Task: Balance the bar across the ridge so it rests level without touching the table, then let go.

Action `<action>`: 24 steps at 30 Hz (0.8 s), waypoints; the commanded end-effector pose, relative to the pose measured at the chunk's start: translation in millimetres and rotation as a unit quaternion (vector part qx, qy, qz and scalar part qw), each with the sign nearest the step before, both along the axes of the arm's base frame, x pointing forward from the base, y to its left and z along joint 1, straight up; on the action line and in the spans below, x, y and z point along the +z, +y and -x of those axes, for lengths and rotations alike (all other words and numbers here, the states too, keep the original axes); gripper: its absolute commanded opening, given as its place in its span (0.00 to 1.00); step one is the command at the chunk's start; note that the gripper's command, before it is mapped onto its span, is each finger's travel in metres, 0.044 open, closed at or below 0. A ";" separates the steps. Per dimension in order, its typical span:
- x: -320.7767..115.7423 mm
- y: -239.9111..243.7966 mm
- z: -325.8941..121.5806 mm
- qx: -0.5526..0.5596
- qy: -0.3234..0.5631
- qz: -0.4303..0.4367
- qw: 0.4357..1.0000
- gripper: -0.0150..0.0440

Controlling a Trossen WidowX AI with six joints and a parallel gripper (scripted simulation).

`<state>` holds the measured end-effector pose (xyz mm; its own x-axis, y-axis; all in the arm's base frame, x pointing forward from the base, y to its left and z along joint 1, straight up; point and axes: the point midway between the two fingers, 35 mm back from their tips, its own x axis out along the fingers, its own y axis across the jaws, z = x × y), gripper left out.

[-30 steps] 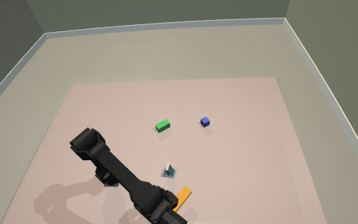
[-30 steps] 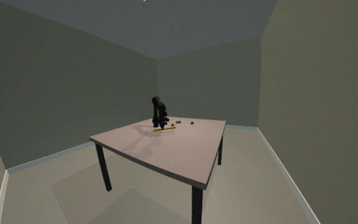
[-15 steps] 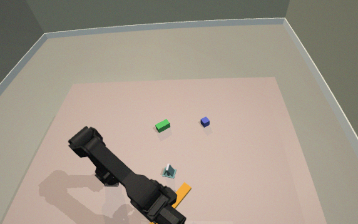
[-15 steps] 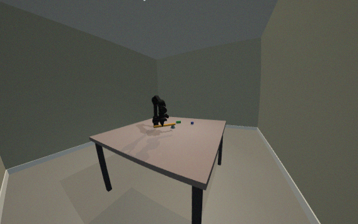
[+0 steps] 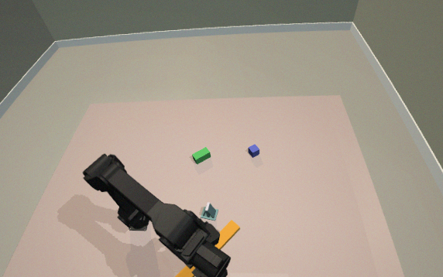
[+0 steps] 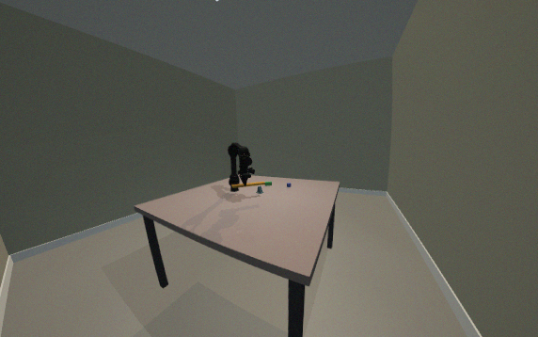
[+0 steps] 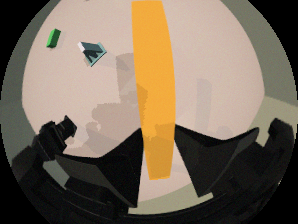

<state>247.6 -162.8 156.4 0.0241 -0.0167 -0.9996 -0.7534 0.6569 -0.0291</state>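
Note:
The long orange bar (image 5: 231,231) (image 6: 257,184) (image 7: 154,75) is held above the table (image 5: 302,193) (image 6: 273,235), its shadow lying apart from it. It looks roughly level in the exterior view. My gripper (image 6: 245,184) (image 7: 157,129) is shut on the bar, with a finger on each side; the arm hides its fingertips in the top view. The small teal ridge (image 5: 209,213) (image 6: 260,190) (image 7: 92,52) stands upright on its base. It is off to the left of the bar in the wrist view, and nothing rests on it.
A green block (image 5: 201,155) (image 6: 268,184) (image 7: 53,38) lies on the table beyond the ridge in the top view. A small blue cube (image 5: 254,151) (image 6: 289,184) lies to the right of the green block there.

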 end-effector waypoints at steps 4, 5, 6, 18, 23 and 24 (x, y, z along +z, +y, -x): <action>1.8 26.0 -4.9 -0.067 -0.001 -0.003 0.998 0.25; 1.8 30.0 -5.5 -0.078 -0.002 -0.004 0.997 0.25; 1.9 33.9 -6.0 -0.088 -0.002 -0.004 0.996 0.25; 2.5 81.1 -7.6 -0.216 -0.003 -0.010 0.976 0.25; 2.5 100.7 -5.6 -0.267 -0.004 -0.012 0.964 0.25; 2.4 104.7 -5.1 -0.277 -0.004 -0.012 0.961 0.25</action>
<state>254.6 -68.1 158.0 0.0237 -0.0067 -0.9997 -0.3407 0.9401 -0.0144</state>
